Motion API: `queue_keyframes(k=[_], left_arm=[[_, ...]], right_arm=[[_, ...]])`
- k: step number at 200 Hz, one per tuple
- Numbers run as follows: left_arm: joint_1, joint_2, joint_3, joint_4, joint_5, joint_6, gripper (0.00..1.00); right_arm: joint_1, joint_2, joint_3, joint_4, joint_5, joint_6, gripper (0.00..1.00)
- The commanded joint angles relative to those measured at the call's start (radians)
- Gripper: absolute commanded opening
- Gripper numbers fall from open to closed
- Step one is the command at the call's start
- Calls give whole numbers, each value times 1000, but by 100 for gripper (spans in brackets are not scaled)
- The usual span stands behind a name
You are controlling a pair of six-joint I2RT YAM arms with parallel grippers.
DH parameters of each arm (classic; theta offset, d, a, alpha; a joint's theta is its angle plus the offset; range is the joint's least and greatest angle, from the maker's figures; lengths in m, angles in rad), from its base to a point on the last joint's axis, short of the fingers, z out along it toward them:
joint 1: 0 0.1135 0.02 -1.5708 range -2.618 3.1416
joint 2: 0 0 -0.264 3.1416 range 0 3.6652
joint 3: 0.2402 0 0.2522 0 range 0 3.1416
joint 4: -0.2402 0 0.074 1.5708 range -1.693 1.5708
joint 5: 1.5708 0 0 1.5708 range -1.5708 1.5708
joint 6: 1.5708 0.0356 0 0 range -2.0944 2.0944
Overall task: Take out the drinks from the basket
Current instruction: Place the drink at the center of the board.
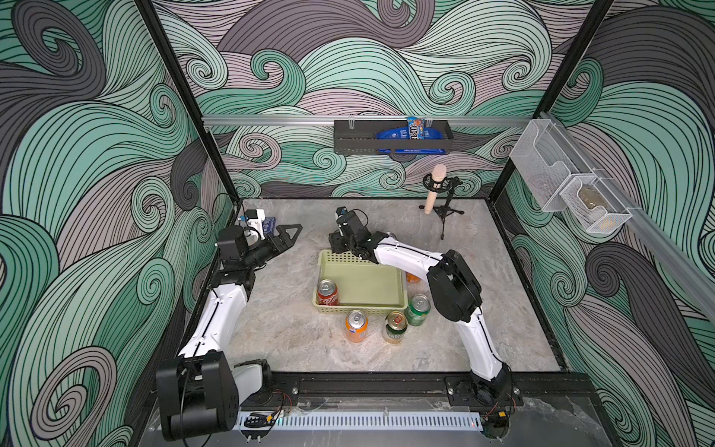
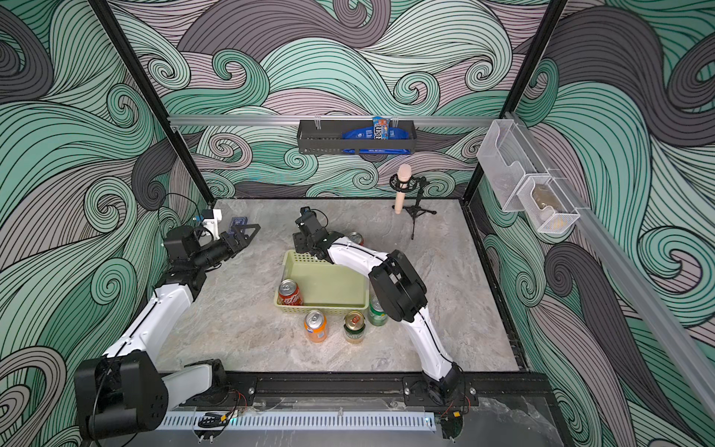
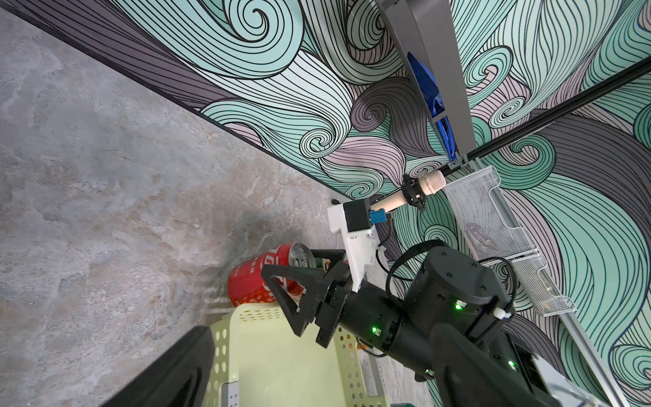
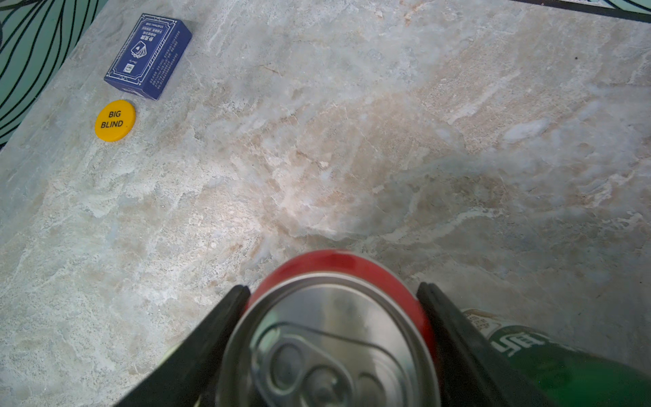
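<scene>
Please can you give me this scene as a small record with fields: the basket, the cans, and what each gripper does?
basket: shallow pale yellow-green perforated plastic basket on grey marble tabletop
inside basket: one upright red aluminium can, in a near corner
right gripper: shut on second red aluminium can, beyond the basket's far rim
left gripper: seems open, empty
outside, near the front rim: orange aluminium can, dark green-gold can, bright green can, upright
</scene>
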Motion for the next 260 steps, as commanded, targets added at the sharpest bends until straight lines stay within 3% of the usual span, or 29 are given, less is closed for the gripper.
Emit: queue_keyframes(k=[1, 72, 138, 214, 260], left_arm=[[9, 3, 2, 32, 28, -8, 99], [13, 15, -1, 29, 40, -9, 99], [19, 15, 1, 26, 38, -10, 99], [44, -1, -6, 2, 4, 3, 99], [44, -7, -14, -26, -15, 21, 99]], right_arm=[[2, -8, 6, 60, -22, 8, 68], [2, 4, 5, 62, -22, 13, 76], [3, -4, 21, 60, -33, 10, 78], [23, -185, 42, 60, -86, -23, 89], [61, -323, -52, 60, -82, -67, 92]])
